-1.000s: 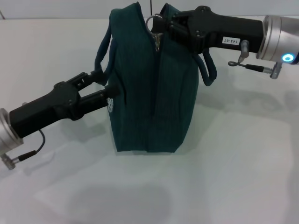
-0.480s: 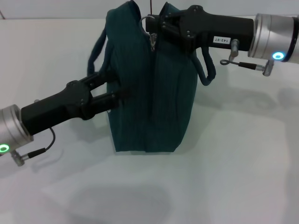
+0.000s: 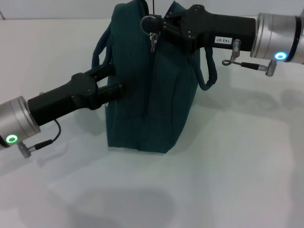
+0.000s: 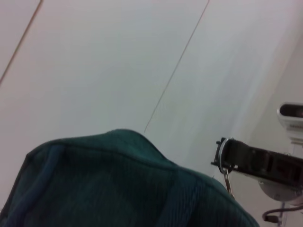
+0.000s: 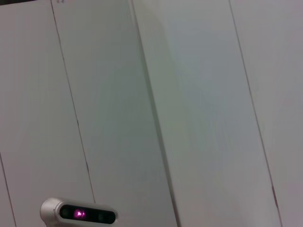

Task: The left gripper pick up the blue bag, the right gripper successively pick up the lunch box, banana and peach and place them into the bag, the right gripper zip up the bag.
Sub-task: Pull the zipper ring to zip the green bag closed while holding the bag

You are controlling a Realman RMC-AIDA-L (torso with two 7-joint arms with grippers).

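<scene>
Plain white table [image 3: 228, 180] across the whole head view, matte, with soft grey shadows under the arms; pale panelled wall or ceiling with thin seams in both wrist views, plus a small white camera unit with a pink light [image 5: 78, 213] in the right wrist view. Nothing of the bag's inside visible, so no telling what lies in it; lunch box, banana and peach nowhere in sight. Left gripper [image 3: 111, 80] pressed against the left side of the blue bag [image 3: 152, 104], fingers spread apart against the dark fabric and handle. Right gripper [image 3: 159, 26] at the top of the bag, fingers pinched together on the ring zipper pull [image 3: 148, 23], a small metal tab hanging below the ring. Same ring and black fingers also visible in the left wrist view above the bag's rounded top edge [image 4: 118, 142]. Bag standing upright on the table near the centre, dark teal, ribbed fabric, zip line running down the near face, one loop handle on each side, top edge cut off by the frame.
</scene>
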